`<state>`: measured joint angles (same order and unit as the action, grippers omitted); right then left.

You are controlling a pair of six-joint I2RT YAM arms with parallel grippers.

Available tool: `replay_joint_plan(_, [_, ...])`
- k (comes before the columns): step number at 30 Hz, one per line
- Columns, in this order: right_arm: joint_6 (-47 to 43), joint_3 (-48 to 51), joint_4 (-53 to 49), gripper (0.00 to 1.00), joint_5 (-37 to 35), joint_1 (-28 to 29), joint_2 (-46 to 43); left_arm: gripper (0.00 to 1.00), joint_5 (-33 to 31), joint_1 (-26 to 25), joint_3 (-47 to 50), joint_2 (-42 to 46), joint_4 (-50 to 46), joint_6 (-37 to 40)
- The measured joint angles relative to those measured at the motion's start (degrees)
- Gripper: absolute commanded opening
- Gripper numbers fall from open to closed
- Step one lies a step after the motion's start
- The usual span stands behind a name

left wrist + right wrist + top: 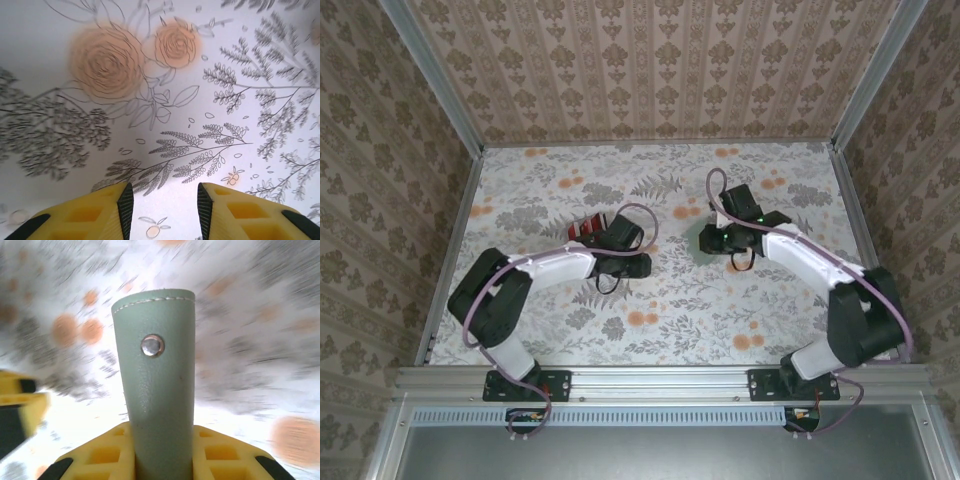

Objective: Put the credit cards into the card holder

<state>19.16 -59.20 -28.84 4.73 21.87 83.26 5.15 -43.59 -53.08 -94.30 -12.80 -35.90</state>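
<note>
You're early on: your right jaws pinch the folded card holder (155,385) over the desk (40,30), your left jaws stand partly open on nothing, and nothing looks loaded yet.

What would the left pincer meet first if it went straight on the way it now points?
The floral table cover, most likely. In the left wrist view the left pincer stands open, aimed at the printed cloth, with nothing lying between. How far off the cloth is cannot be judged.
</note>
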Motion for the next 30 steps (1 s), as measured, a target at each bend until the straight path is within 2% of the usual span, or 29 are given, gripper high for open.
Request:
replay_joint_plan(2, [-2.36,-2.97,-4.37,0.2,-11.32,2.75,-2.32,0.41,-0.72,0.55,1.01,2.16,0.5,-0.17])
replay_joint_plan(5, [-4.57,-5.7,-8.48,0.21,-23.76,6.6,-1.97,0.41,-1.16,0.68,2.03,3.34,1.64,-0.44])
replay_joint_plan(8, [-5.64,-6.43,-11.76,0.21,-32.3,9.42,1.81,0.41,-1.16,0.68,3.26,3.48,2.67,-0.55])
replay_joint_plan(11, [-5.66,-6.95,-13.55,0.24,-37.16,11.41,8.5,0.41,-1.18,0.68,4.94,4.37,2.91,-0.55])
replay_joint_plan(13, [-5.27,-7.48,-14.23,0.34,-39.01,12.48,13.07,0.41,-1.36,0.68,5.86,5.64,2.91,-0.57])
replay_joint_plan(16, [-4.76,-9.2,-14.78,0.38,-40.76,14.49,19.06,0.41,-1.77,0.68,6.62,7.78,2.95,-0.57])
replay_joint_plan(20, [-3.19,-12.35,-14.86,0.52,-41.86,17.66,23.17,0.41,-2.21,0.94,7.06,9.75,2.99,-0.61])
replay_joint_plan(26, [-1.97,-12.96,-13.14,0.57,-37.99,20.09,22.4,0.41,-2.21,1.01,7.69,9.81,2.99,-1.4])
replay_joint_plan(30, [-1.11,-9.53,-10.64,0.56,-31.71,18.97,16.26,0.4,-1.86,1.01,7.52,9.46,3.21,-1.42])
